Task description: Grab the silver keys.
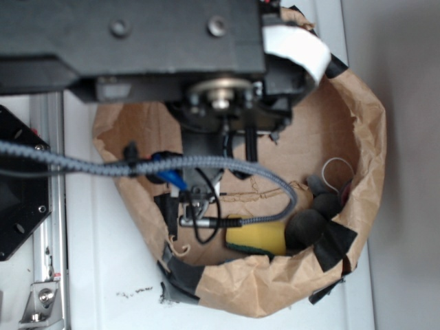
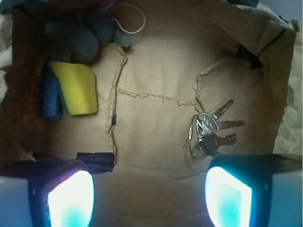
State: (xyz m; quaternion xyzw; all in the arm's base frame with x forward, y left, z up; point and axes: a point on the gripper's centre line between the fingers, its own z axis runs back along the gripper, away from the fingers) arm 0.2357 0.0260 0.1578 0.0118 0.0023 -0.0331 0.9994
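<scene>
The silver keys (image 2: 211,127) lie fanned on a thin wire ring on the brown paper floor of the bag, right of centre in the wrist view. My gripper (image 2: 149,198) stands open above the floor, with only bare paper between its two glowing pads. The right fingertip (image 2: 227,194) sits just below the keys, apart from them. The left fingertip (image 2: 71,198) is far to their left. In the exterior view the arm and the gripper (image 1: 199,203) hang over the bag's left half and hide the keys.
The crumpled paper bag wall (image 1: 364,137) rings the workspace. A yellow sponge (image 2: 78,87) beside a blue object (image 2: 49,94) lies at the left. Dark grey lumps (image 2: 75,38) and a thin white loop (image 2: 132,21) sit at the far side. Black tape (image 2: 97,158) patches the floor.
</scene>
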